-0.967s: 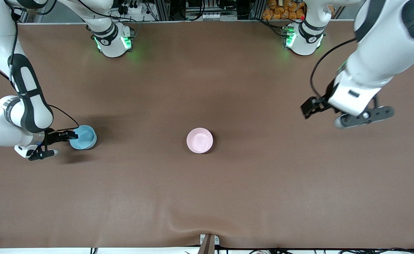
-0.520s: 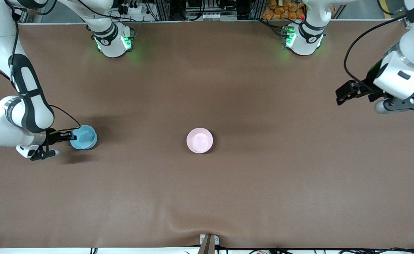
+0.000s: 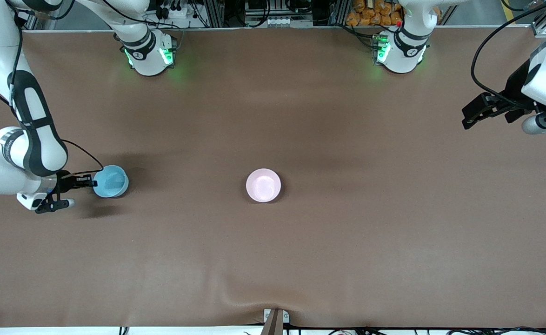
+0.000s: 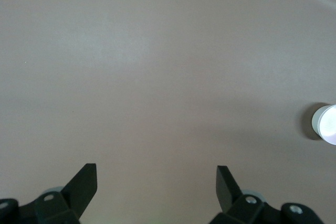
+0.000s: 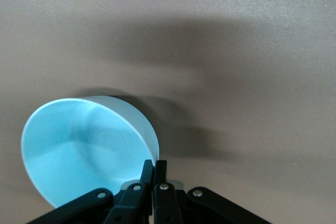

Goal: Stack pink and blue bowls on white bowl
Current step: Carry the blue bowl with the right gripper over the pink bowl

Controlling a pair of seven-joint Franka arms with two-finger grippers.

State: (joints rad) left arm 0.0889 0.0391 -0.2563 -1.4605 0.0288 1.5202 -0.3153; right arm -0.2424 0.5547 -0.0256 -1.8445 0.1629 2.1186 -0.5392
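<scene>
1. Toward the right arm's end of the table, front view: the right gripper (image 3: pixel 83 182) pinches the rim of the small glossy sky-blue bowl (image 3: pixel 110 181), which appears to rest on the brown table (image 3: pixel 347 232). The small glossy pale-pink bowl (image 3: pixel 263 185) sits mid-table, well apart. No white bowl shows by itself. The left gripper (image 3: pixel 480 109) waits over its own end of the table.
2. Left wrist view: jaws spread wide, holding nothing; the pink bowl (image 4: pixel 326 124) lies far off.
3. Right wrist view: fingers (image 5: pixel 154 174) closed tight on the blue bowl's wall (image 5: pixel 84 145). Done well, the lift should likely be straight up and level, since a rim pinch lets a glossy bowl swing, then centred over the pink bowl before release.
</scene>
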